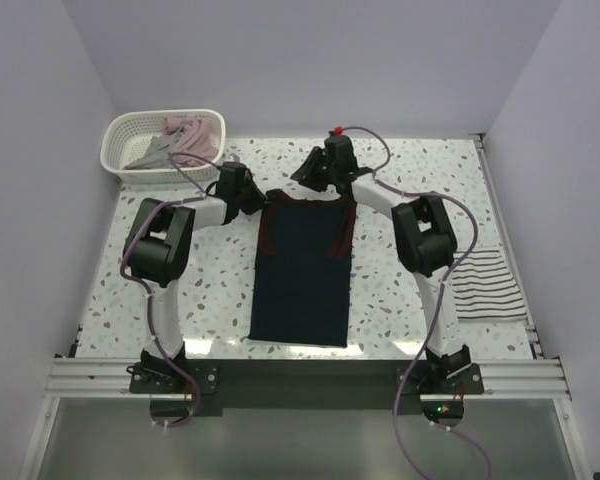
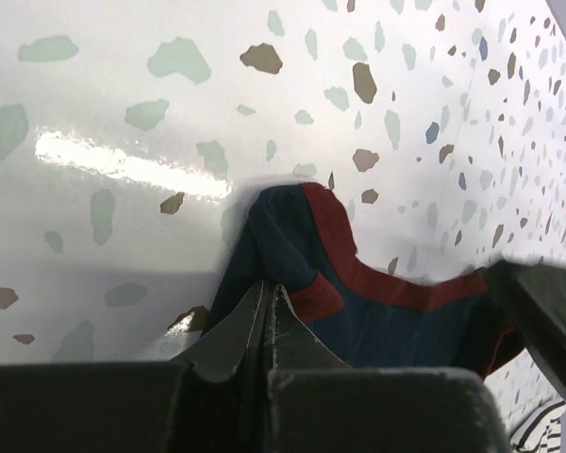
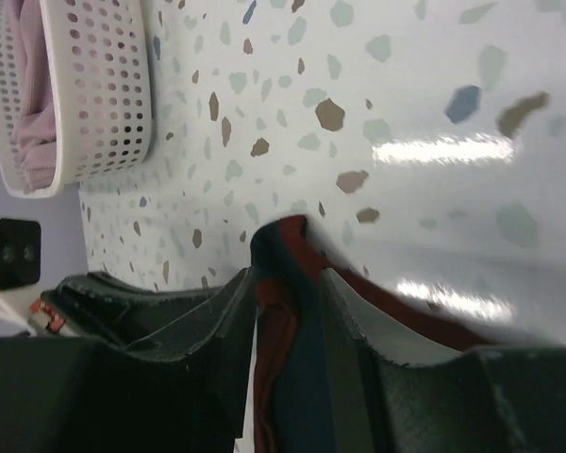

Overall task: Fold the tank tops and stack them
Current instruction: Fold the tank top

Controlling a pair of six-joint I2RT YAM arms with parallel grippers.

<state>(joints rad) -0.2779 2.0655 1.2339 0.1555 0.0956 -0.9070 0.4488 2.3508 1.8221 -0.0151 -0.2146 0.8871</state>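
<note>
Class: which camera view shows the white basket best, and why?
The top external view: the whole basket shows, clothes inside. The right wrist view catches only one perforated wall; the left wrist view misses it.

A speckled white counter (image 1: 220, 300) carries a navy tank top (image 1: 302, 275) at its centre. A folded striped tank top (image 1: 488, 285) lies at the right edge, a white basket (image 1: 113, 155) far left.

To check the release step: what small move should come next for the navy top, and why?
Probably the left hand should open and drop its strap. The navy tank top lies flat on the table, the right hand is part open in the air, but the left is pinching cloth.
</note>
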